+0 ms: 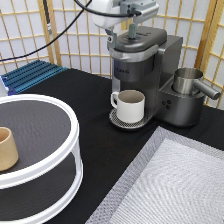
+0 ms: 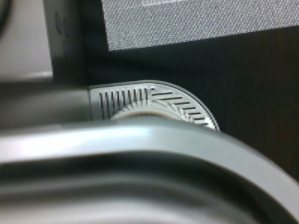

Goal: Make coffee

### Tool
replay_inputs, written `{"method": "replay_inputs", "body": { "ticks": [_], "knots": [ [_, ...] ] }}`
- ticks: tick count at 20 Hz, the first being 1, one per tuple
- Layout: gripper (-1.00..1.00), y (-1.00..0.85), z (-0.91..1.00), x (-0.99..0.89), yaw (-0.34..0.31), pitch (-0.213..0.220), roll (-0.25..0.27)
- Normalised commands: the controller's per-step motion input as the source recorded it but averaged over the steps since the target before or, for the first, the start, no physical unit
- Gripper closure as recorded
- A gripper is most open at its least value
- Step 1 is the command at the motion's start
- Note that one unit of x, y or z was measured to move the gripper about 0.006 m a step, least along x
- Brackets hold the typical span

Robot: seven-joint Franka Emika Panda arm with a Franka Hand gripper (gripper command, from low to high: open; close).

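The dark grey coffee machine (image 1: 145, 60) stands at the exterior view's top middle, lid down. A white mug (image 1: 131, 106) with a handle sits on its round drip tray (image 1: 116, 121) under the spout. My gripper (image 1: 122, 34) hangs right over the lid's front, open, with its two dark fingertips spread just above or on the lid. Nothing is between them. The wrist view looks straight down past the lid's curved rim (image 2: 168, 145) onto the slotted drip tray (image 2: 165, 100). The coffee is out of view.
A steel jug (image 1: 187, 80) sits on the machine's right side. A tan handleless cup (image 1: 7, 147) stands on a white two-tier round stand (image 1: 60, 160) at the left. A grey mat (image 1: 175, 185) covers the bottom right. A blue rack (image 1: 30, 75) lies far left.
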Motion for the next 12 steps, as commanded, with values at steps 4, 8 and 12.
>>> {"method": "replay_inputs", "body": {
  "ticks": [4, 8, 12],
  "knots": [
    [-1.0, 0.1, -0.77, -0.01, 0.078, -0.002, -0.015],
    [-1.0, -0.05, 0.92, -0.1, 0.002, 0.027, -0.076],
    [-1.0, -0.9, 0.85, -0.23, 0.013, -0.011, 0.078]
  ]
}}
